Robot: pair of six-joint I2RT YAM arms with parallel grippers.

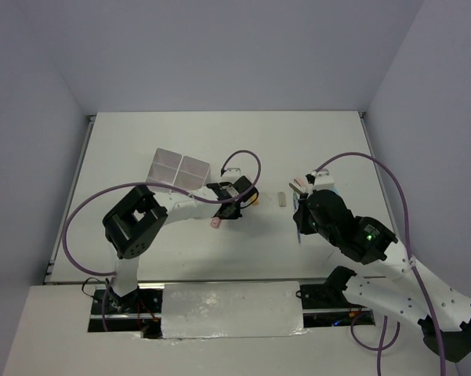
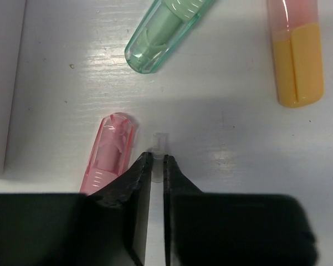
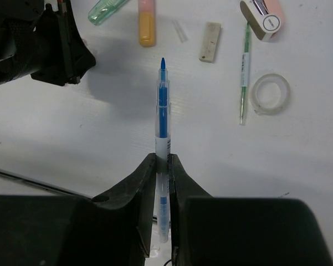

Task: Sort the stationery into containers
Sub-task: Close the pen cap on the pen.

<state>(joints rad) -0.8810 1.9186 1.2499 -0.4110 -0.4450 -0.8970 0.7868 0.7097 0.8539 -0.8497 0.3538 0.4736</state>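
Two grippers work right of the box (image 1: 180, 168) — the right gripper (image 3: 162, 160), well apart from it, clamps a blue pen (image 3: 162, 111) by its barrel, likely for carrying, while the left gripper (image 2: 158, 160), near it, sets jaws close around a small clear tube (image 2: 161, 141), grip impossible to tell.

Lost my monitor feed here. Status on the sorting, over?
Left gripper pinching small clear tube beside pink marker. Right gripper shut on blue pen. Left arm and hose partly covering divided box.
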